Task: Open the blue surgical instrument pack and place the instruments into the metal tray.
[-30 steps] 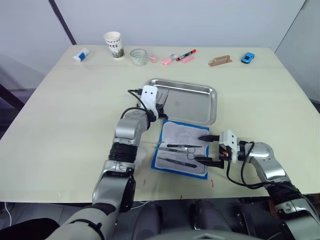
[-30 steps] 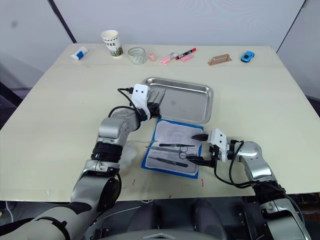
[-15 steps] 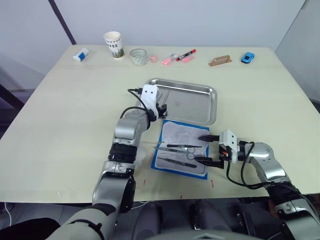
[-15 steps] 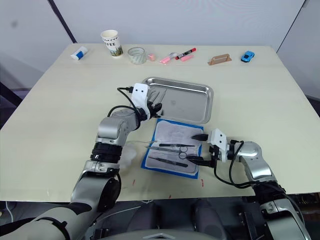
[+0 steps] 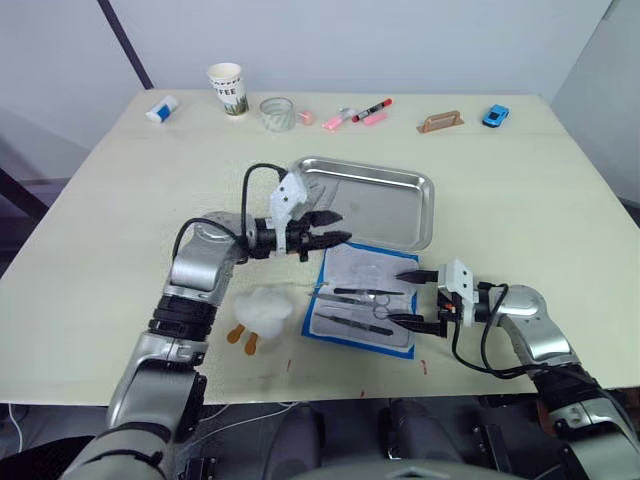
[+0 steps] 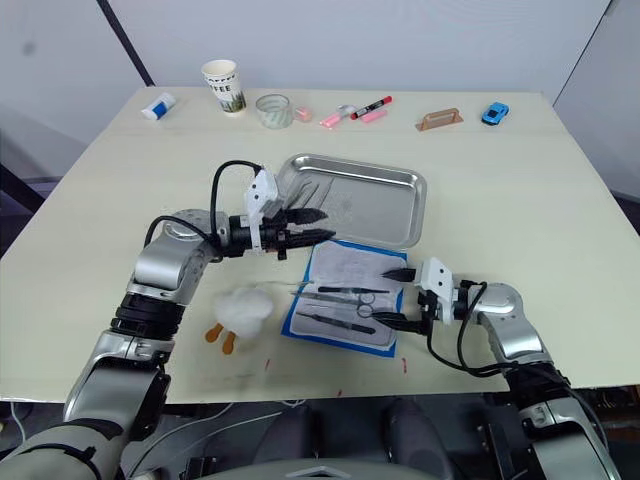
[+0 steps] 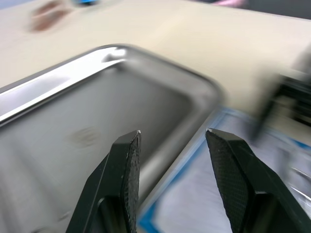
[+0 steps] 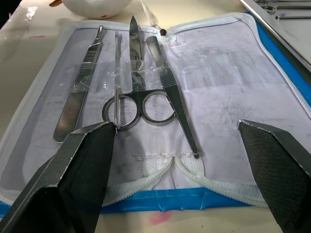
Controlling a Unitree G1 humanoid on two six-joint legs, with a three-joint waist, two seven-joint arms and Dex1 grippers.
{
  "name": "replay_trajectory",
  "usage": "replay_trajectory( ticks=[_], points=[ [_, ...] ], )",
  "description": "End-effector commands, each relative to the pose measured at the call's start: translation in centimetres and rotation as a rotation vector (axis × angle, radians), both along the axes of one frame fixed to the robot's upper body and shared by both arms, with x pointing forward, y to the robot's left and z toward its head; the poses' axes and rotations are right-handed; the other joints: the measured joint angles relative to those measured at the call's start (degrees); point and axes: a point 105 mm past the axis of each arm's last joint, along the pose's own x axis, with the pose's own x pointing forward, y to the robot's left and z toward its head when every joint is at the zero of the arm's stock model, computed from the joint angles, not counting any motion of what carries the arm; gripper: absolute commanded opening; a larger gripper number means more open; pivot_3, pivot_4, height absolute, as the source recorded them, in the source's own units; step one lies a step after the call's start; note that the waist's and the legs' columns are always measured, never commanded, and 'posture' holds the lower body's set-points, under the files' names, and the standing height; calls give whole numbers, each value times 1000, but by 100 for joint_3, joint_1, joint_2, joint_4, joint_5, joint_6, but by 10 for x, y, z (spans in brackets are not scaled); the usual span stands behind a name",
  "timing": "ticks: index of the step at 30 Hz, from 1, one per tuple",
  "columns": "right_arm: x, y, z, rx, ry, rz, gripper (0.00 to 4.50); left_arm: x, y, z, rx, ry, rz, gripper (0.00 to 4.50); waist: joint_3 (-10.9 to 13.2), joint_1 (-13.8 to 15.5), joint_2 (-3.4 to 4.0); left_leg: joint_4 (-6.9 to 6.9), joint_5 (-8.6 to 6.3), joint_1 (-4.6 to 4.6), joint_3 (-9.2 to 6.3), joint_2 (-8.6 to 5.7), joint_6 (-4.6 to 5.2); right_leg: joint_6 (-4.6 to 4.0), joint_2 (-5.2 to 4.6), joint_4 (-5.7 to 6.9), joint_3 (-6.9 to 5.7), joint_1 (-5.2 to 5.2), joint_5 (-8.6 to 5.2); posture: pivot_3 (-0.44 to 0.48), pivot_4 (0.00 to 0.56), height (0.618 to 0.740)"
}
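Observation:
The blue surgical instrument pack (image 5: 330, 292) lies open in front of the metal tray (image 5: 392, 205), its pale lining up. Instruments rest on the lining: scissors (image 8: 138, 99), forceps (image 8: 172, 92) and a flat handle (image 8: 77, 104). My left gripper (image 5: 338, 227) hovers open and empty over the tray's near left corner and the pack's far edge; in its wrist view its fingers (image 7: 124, 165) frame the tray rim. My right gripper (image 5: 400, 297) stands wide open at the pack's right edge, pointing at the instruments and touching none.
A white plush toy (image 5: 262, 312) with orange feet lies just left of the pack. Along the table's far edge stand a paper cup (image 5: 226, 88), a glass (image 5: 277, 112), a red-capped marker (image 5: 371, 108), a wooden piece (image 5: 440, 121) and a blue toy car (image 5: 494, 115).
My left arm has swung its elbow out to the left, so its gripper now points right across the tray's near corner, and the white plush toy shows. The right gripper has not moved.

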Motion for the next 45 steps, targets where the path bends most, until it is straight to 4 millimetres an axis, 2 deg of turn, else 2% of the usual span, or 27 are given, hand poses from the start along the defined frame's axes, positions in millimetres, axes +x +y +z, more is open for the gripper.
replay_trajectory(
  ticks=[1,5,11,25,36,40,41,43,45],
  points=[
    [-17,0,-43,-83,174,1,4410,-13,3,-10,88,-12,-169,2228,0,-2,0,0,0,0,0,0,1,-1,3,0,1,-1,-1,0,150,725],
    [-17,0,-43,-83,173,-1,4410,-25,7,-29,183,18,-307,2228,0,0,-1,0,0,-2,0,1,1,-2,5,0,1,-3,-1,0,150,725],
    [-17,-2,-43,-86,172,-6,4410,-23,12,-46,286,-1,-378,2228,0,4,-1,1,-1,-4,-1,2,3,-3,7,0,0,-4,-2,0,150,725],
    [-17,-4,-42,-91,170,-10,4410,-12,3,-54,286,-15,-370,2228,0,7,-1,2,-1,-5,-3,2,4,-1,9,0,-1,-4,-2,0,150,725],
    [-16,-2,-41,-90,167,-7,4410,-21,6,-65,327,13,-421,2228,0,6,-1,1,-1,-5,-3,2,4,-2,9,0,-1,-4,-2,0,150,725],
    [-16,-2,-41,-89,166,-7,4410,-23,4,-66,317,18,-430,1301,0,6,-1,2,-1,-5,-3,2,4,-1,9,0,0,-4,-2,0,150,725],
    [-15,-2,-41,-89,166,-7,4410,-24,3,-65,314,19,-433,666,0,8,-1,1,-1,-5,-3,2,4,-2,9,0,0,-4,-2,0,150,725],
    [-15,-2,-41,-89,166,-7,4410,-24,3,-64,311,20,-437,117,0,7,-1,1,-1,-5,-4,2,4,-2,9,0,-1,-4,-2,0,150,725],
    [-15,-1,-41,-88,166,-7,4410,-24,3,-63,311,17,-437,117,0,6,-1,1,-1,-5,-4,2,4,-2,9,0,-1,-4,-2,0,150,725]
  ],
)
